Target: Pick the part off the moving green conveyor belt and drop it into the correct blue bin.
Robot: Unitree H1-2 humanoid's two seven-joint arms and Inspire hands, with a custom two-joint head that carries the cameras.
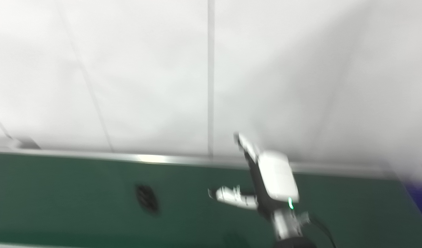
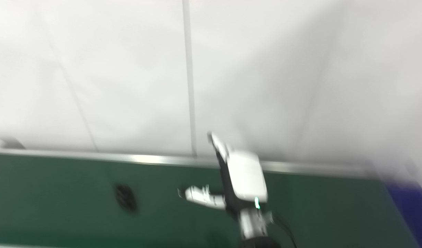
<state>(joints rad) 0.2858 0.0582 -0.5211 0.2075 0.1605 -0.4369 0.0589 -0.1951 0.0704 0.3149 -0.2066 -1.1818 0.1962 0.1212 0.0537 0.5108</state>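
Wall (image 1: 135, 69): white panels with thin seams filled the upper half of both views, softened by motion blur.
Conveyor belt (image 1: 76, 193): a dark green band ran across the lower part, edged at the back by a silver rail (image 1: 152, 158).
Blue bin (image 2: 412, 203): only a blurred blue corner showed at the right edge, cut off by the frame.
Right hand (image 1: 266, 179): white-backed with dark sides, raised above the belt; its fingers (image 1: 243, 142) pointed up and away, the thumb stuck out to the left, and nothing sat between them, so the hand was spread and empty.
Part (image 1: 147, 198): a small dark oval with faint ribbing, lying flat on the belt, well apart to the left of the hand; blur hid its finer details.
Left hand: not visible in either view.
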